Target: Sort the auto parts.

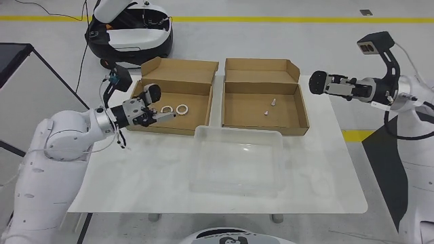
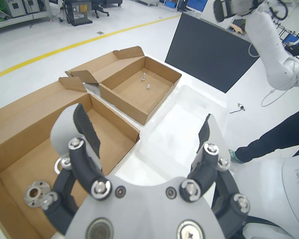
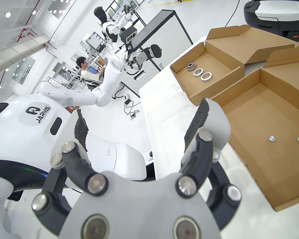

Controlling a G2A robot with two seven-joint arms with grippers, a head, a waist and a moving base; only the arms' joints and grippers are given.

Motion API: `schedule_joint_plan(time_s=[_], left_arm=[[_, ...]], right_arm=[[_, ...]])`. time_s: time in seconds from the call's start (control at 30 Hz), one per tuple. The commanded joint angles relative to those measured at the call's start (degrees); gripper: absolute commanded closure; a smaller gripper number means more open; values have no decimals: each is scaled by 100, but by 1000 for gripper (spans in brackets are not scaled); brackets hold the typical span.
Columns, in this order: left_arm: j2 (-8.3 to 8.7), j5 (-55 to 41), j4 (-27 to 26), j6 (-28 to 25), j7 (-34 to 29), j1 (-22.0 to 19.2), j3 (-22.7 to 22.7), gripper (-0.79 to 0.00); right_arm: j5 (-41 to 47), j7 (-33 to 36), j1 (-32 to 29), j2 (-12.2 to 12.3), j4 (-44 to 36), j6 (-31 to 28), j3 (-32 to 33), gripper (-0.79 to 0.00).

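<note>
L gripper [image 1: 150, 106] jaws apart, hovering over left cardboard box [image 1: 194, 100] w/ flange [image 2: 43, 191] + 2 rings [image 1: 178, 110]. R gripper [image 1: 317, 83] jaws apart, held up beside right box [image 1: 247, 110]; 2 bolts [image 1: 272, 100] inside.

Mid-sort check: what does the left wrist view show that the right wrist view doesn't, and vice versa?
Left wrist view: the left gripper, open, close up; the clear tub faintly outlined; what looks like one ring half hidden behind that gripper. Right wrist view: the right gripper, open, close up; both rings lying unobstructed beside the flange. Shared: the flange in the ring box, two bolts in the bolt box.
</note>
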Motion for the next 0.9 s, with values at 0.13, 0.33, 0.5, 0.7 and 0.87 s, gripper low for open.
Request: schedule_joint_plan(time_s=[0.13,0.33,0.5,0.7,0.87], left_arm=[[106,-526,-411,-78,-240,469,-704,-785],[128,-705,-472,-87,-279,561,-850,-785],[127,-693,-468,-86,-276,557,-842,-785],[126,-693,-468,-86,-276,557,-842,-785],[126,-693,-468,-86,-276,557,-842,-785]], right_arm=[[2,0,0,0,0,0,0,-785],[0,0,0,0,0,0,0,-784],[0,0,0,0,0,0,0,-784],[0,0,0,0,0,0,0,-784],[0,0,0,0,0,0,0,-785]])
